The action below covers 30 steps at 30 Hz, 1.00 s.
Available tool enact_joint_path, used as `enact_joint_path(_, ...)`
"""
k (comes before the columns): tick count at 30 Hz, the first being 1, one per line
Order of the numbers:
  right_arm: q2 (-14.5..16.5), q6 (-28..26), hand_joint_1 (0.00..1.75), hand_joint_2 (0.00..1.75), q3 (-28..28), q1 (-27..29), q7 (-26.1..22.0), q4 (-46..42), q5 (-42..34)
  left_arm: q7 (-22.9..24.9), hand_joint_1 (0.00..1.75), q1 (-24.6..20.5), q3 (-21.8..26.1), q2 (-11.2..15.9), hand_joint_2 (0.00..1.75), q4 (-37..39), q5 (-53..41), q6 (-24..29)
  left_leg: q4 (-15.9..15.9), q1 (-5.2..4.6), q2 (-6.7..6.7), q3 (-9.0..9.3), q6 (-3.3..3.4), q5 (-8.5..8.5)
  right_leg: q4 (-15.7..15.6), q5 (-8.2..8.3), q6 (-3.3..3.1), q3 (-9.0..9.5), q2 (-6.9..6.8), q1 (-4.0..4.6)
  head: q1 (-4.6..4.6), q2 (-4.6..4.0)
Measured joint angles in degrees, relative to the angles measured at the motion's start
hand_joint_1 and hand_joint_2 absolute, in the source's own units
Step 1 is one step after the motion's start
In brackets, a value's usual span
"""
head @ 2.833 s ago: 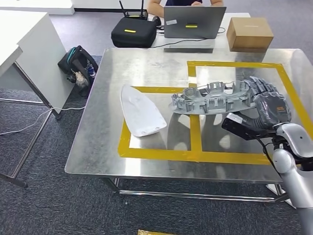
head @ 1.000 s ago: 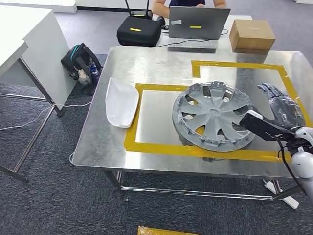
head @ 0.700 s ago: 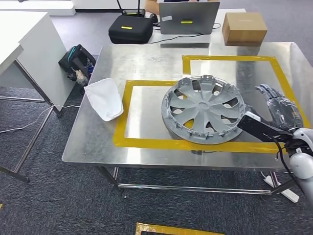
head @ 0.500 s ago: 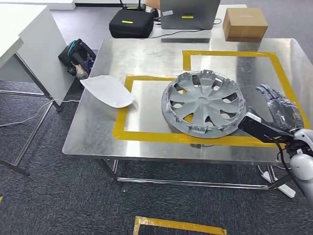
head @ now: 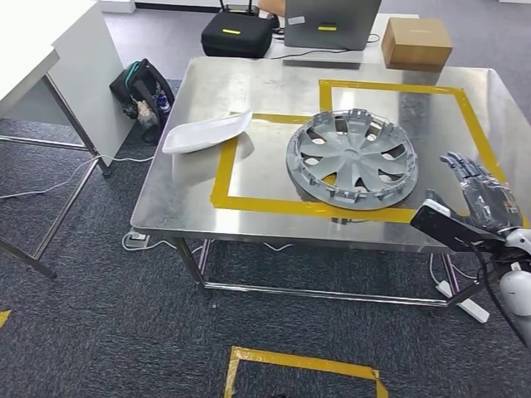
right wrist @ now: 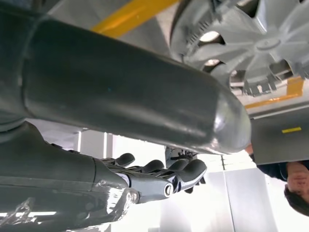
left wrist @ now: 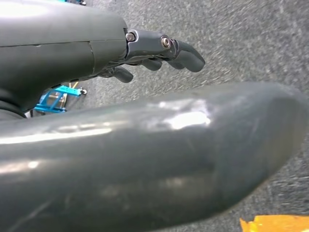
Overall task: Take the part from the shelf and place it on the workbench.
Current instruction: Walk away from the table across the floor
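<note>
The grey hubcap lies flat on the steel workbench, across the yellow tape line at the near side of the taped frames. My right hand hovers to its right near the bench's front right corner, fingers spread, holding nothing and apart from the hubcap. In the right wrist view the hubcap lies beyond the thumb, and the fingers are stretched out. In the left wrist view my left hand hangs over the carpet with straight fingers and nothing in it.
A white curved shell part lies on the bench's left side. A laptop, a black case and a cardboard box stand behind the bench. A bag and a white desk are at the left. A person sits beyond.
The whole picture has shifted, so the camera has moved back. My right hand has let go of the hubcap and drawn away toward the bench's front edge. The white shell has swung round.
</note>
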Motion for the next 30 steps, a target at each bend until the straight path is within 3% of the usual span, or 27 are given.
enact_joint_path(2,0.23,-0.36,0.00,0.00,-0.58,0.76,-0.34,-0.31,-0.06,0.00,0.00,-0.02,0.06,0.03,0.00,-0.01,-0.04,0.00,0.54,-0.12,-0.08,-1.09,-0.49,0.72,-8.04,1.22,0.32,6.27,0.03,-0.20,0.07,0.01)
enact_joint_path(3,0.38,-0.56,0.00,0.00,-0.92,1.25,-0.49,-0.54,-0.17,0.00,0.00,-0.02,0.08,0.06,0.00,-0.01,-0.05,0.01,0.82,-0.27,-0.15,-1.43,-0.72,0.98,-11.05,1.12,0.18,8.48,0.14,-0.26,0.04,0.02)
enact_joint_path(5,0.69,-0.85,0.00,0.00,-1.73,2.63,-0.99,-1.03,-0.63,0.00,0.00,-0.01,0.11,0.13,0.00,-0.02,-0.09,0.02,1.34,-0.47,-0.34,-1.92,-1.00,1.60,-13.19,0.51,-0.50,9.86,0.35,-0.14,-0.09,0.01)
enact_joint_path(7,1.05,-0.83,0.00,0.00,-2.85,4.13,-1.60,-1.42,-1.26,0.01,0.00,0.17,0.12,0.16,0.00,-0.02,-0.12,0.03,1.72,-0.42,-0.47,-2.59,-1.30,1.78,-12.90,1.13,-1.48,8.68,0.20,-0.29,-0.38,0.00)
enact_joint_path(8,1.27,-0.79,0.00,0.00,-3.49,4.83,-1.93,-1.65,-1.62,0.01,0.00,0.29,0.13,0.14,0.00,-0.01,-0.13,0.02,2.58,-0.34,-0.50,-3.22,-1.61,0.57,-12.83,1.59,-2.01,8.00,0.11,-0.34,-0.51,0.00)
enact_joint_path(10,1.62,-0.67,0.00,0.00,-5.01,6.32,-2.69,-2.33,-2.35,0.02,0.00,0.42,0.14,-0.01,0.00,0.00,-0.15,0.01,7.74,0.03,-0.45,-5.17,-2.38,-4.83,-12.80,2.68,-2.64,6.54,0.00,-0.35,-0.75,0.00)
enact_joint_path(12,1.98,-0.50,0.00,0.00,-6.53,7.62,-3.29,-2.87,-2.93,0.02,0.00,0.39,0.12,-0.22,0.00,0.00,-0.16,0.00,15.61,0.40,-0.36,-6.99,-2.66,-10.22,-12.78,3.82,-2.73,4.94,-0.09,-0.20,-0.82,0.00)
enact_joint_path(13,2.20,-0.36,0.00,0.00,-7.19,8.07,-3.52,-2.99,-3.16,0.02,0.00,0.37,0.11,-0.28,0.00,0.00,-0.16,0.01,18.28,0.47,-0.34,-7.08,-2.57,-11.16,-12.77,4.40,-2.74,4.19,-0.13,-0.11,-0.80,0.00)
enact_joint_path(14,2.41,-0.20,0.00,0.00,-7.77,8.52,-3.72,-3.10,-3.37,0.02,0.00,0.35,0.11,-0.31,0.00,0.00,-0.16,0.01,19.12,0.47,-0.33,-6.27,-2.40,-10.78,-12.76,4.94,-2.72,3.48,-0.16,-0.03,-0.80,0.00)
enact_joint_path(15,2.58,-0.06,0.00,0.00,-8.24,8.96,-3.91,-3.23,-3.51,0.02,0.00,0.34,0.11,-0.32,0.00,0.00,-0.16,0.02,17.75,0.40,-0.34,-4.36,-2.14,-9.41,-12.75,5.47,-2.67,2.86,-0.16,0.02,-0.79,0.00)
enact_joint_path(17,2.84,0.20,0.00,0.00,-9.19,9.64,-4.20,-3.59,-3.67,0.02,0.00,0.25,0.11,-0.30,0.00,-0.01,-0.16,0.05,10.02,0.13,-0.35,1.87,-1.44,-6.82,-12.77,6.43,-2.40,2.00,-0.13,0.03,-0.78,0.00)
enact_joint_path(18,2.94,0.37,0.00,0.00,-9.68,9.86,-4.36,-3.74,-3.77,0.02,0.00,0.16,0.11,-0.28,0.00,-0.01,-0.16,0.09,5.36,-0.03,-0.36,5.09,-1.10,-6.66,-12.83,6.92,-2.18,1.77,-0.13,0.00,-0.78,0.00)
enact_joint_path(20,3.20,0.89,0.00,0.00,-10.65,10.22,-4.90,-3.96,-4.19,0.02,0.00,-0.06,0.09,-0.27,0.00,-0.01,-0.16,0.16,-0.07,-0.36,-0.42,8.38,-0.77,-7.38,-13.24,8.02,-1.60,1.60,-0.19,-0.16,-0.78,0.00)
enact_joint_path(22,3.57,1.33,0.00,0.00,-11.58,10.90,-5.68,-4.18,-4.71,0.02,0.00,-0.12,0.02,-0.32,0.00,0.00,-0.16,0.20,-1.03,-0.44,-0.44,8.21,-0.56,-6.72,-13.94,9.10,-0.93,1.56,-0.22,-0.29,-0.77,0.00)
enact_joint_path(23,3.77,1.44,0.00,0.00,-12.07,11.31,-6.01,-4.29,-4.90,0.02,0.00,-0.08,-0.03,-0.37,0.00,0.00,-0.16,0.20,-1.22,-0.38,-0.38,7.87,-0.36,-6.09,-13.81,8.70,-0.72,1.27,-0.19,-0.32,-0.75,0.00)
enact_joint_path(25,4.23,1.56,0.00,0.00,-13.12,12.12,-6.51,-4.40,-5.19,0.02,0.00,0.01,-0.13,-0.39,0.00,0.00,-0.16,0.21,-1.53,-0.24,-0.17,6.88,0.18,-4.73,-10.22,4.55,-0.55,-0.27,-0.12,-0.22,-0.66,0.00)
enact_joint_path(27,4.77,1.64,0.00,0.00,-13.98,12.87,-6.89,-4.40,-5.41,0.02,0.00,0.05,-0.20,-0.43,0.00,0.00,-0.16,0.21,-1.45,-0.45,-0.05,5.42,0.62,-3.52,-2.12,-1.18,-0.49,-2.56,-0.10,0.04,-0.61,0.00)
enact_joint_path(28,5.07,1.70,0.00,0.00,-14.38,13.29,-7.15,-4.42,-5.50,0.02,0.00,0.06,-0.22,-0.49,0.00,0.00,-0.16,0.20,-1.40,-0.62,-0.03,4.57,0.72,-2.87,1.45,-2.41,-0.47,-3.17,-0.09,0.16,-0.62,0.00)
enact_joint_path(29,5.36,1.82,0.00,0.00,-14.81,13.74,-7.43,-4.47,-5.59,0.02,0.00,0.07,-0.24,-0.57,0.00,0.00,-0.16,0.20,-1.32,-0.79,-0.01,3.66,0.79,-2.21,3.73,-2.46,-0.50,-3.08,-0.09,0.28,-0.61,0.00)
enact_joint_path(30,5.64,1.98,0.00,0.00,-15.28,14.14,-7.74,-4.56,-5.66,0.02,0.00,0.08,-0.25,-0.63,0.00,0.00,-0.16,0.20,-1.21,-0.93,0.00,2.80,0.80,-1.63,3.67,-1.32,-0.60,-1.90,-0.09,0.35,-0.61,0.00)
